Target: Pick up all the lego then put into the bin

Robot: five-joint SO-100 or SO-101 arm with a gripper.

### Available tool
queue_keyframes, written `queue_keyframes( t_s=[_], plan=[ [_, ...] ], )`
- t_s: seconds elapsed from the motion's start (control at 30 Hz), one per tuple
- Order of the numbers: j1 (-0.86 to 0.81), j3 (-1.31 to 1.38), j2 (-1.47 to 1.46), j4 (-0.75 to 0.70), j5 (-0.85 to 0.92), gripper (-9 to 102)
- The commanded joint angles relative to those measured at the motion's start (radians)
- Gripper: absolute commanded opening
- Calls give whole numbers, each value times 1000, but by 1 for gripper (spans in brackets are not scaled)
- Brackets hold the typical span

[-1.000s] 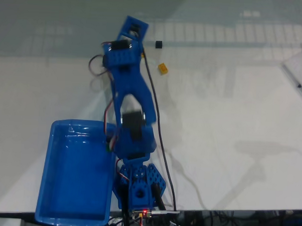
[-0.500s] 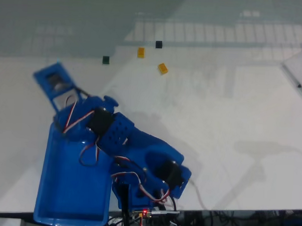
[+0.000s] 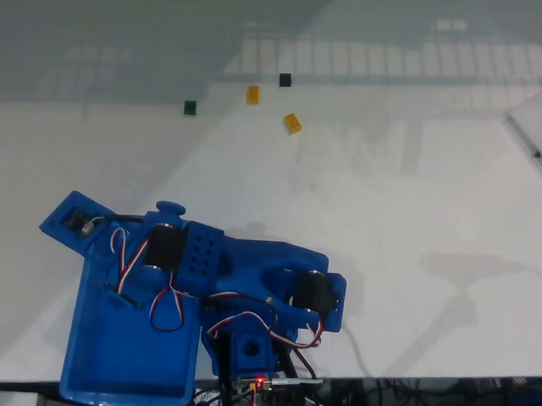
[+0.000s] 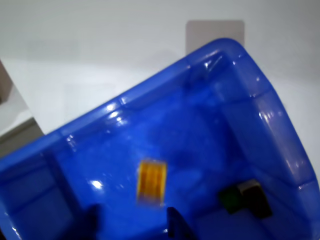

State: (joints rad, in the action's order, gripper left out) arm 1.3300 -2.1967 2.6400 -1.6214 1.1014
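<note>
We see a blurred yellow brick (image 4: pixel 152 181) in the bin (image 4: pixel 260 125) beneath the tool (image 4: pixel 132 222); only its dark fingertips show, standing apart.

White table (image 3: pixel 415 200) with bin and loose bricks

The blue bin (image 3: pixel 110 376) sits at the near left corner; green (image 3: pixel 190 108), yellow (image 3: pixel 253 94), black (image 3: pixel 285 80) and orange (image 3: pixel 293 123) bricks lie toward the far edge.

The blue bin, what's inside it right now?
In the wrist view, one yellow-orange lego shows against the floor of the bin, blurred. A dark shape sits near the corner; what it is cannot be told. In the fixed view, the arm covers much of the bin's inside.
</note>
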Motion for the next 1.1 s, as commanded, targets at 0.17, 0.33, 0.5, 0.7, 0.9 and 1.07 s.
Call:
queue_keyframes(
  t_s=[0.17, 0.33, 0.5, 0.7, 0.9, 1.07],
  plan=[
    [-135, 51, -14, 32, 17, 34],
    [-518, 189, -98, 46, 163, 33],
    [-1009, 201, -189, 290, 377, 33],
    [-1384, 192, -373, 584, 615, 32],
    [-1542, 189, -594, 802, 785, 31],
    [-1611, 202, -744, 919, 847, 30]
  ],
)
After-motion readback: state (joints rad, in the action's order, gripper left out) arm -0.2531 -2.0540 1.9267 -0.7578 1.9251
